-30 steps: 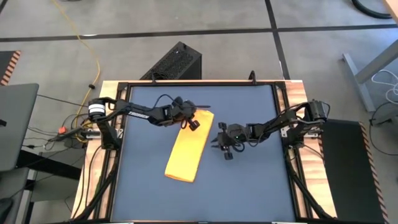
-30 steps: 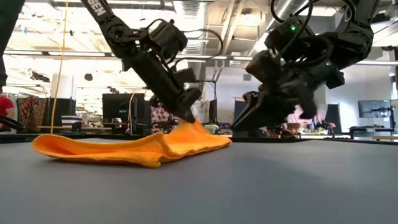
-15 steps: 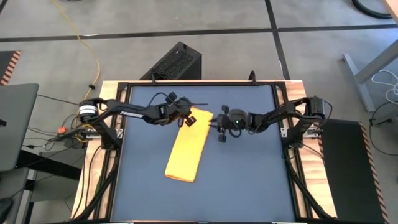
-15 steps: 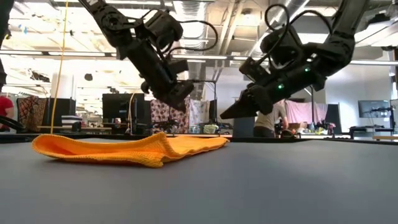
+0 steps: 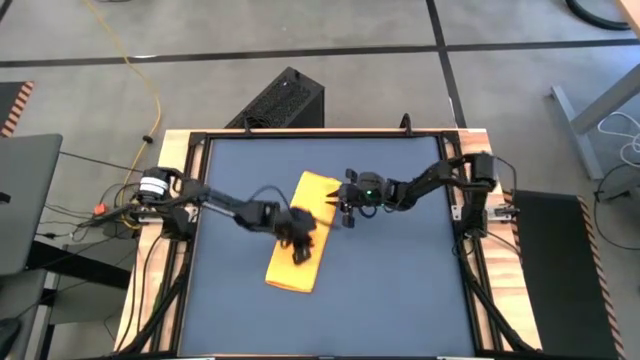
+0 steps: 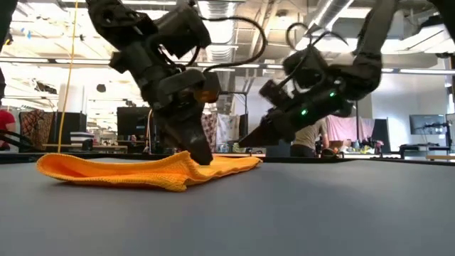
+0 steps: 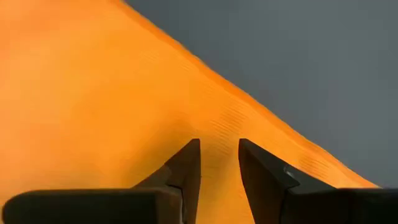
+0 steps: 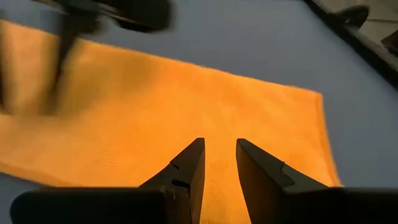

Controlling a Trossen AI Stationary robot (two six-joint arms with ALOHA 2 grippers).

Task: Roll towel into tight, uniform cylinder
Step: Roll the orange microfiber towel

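The yellow towel [image 5: 285, 272] lies flat on the dark table as a folded strip, running from the far middle toward the near left. It also shows in the low view [image 6: 106, 171]. My left gripper [image 5: 302, 250] is down on the strip's middle, its fingers a narrow gap apart [image 7: 219, 146]. My right gripper [image 5: 335, 207] hovers just above the towel's far right edge [image 8: 219, 146]. It is narrowly open and touches nothing, and its tip is clear of the cloth in the low view [image 6: 245, 142]. My left gripper rests its fingertips [image 6: 202, 158] on the towel's upper face near the middle of the strip [image 7: 217, 124]. It comes from above, slanting. The two fingers stand a little apart with cloth showing between them. The towel lies flat on the table beneath.
The table [image 5: 400, 290] has bare dark surface to the right of and nearer than the towel. Metal frame rails [image 5: 465, 260] run along its sides. A black box [image 5: 280, 100] stands beyond the far edge. The left arm shows blurred in the right wrist view [image 8: 93, 15].
My left gripper has let go of the towel's far end, which it held raised and which has dropped flat. It then rose, went toward the near edge and came down on the strip's middle. My right gripper has gone toward the far left, to the towel's far end.
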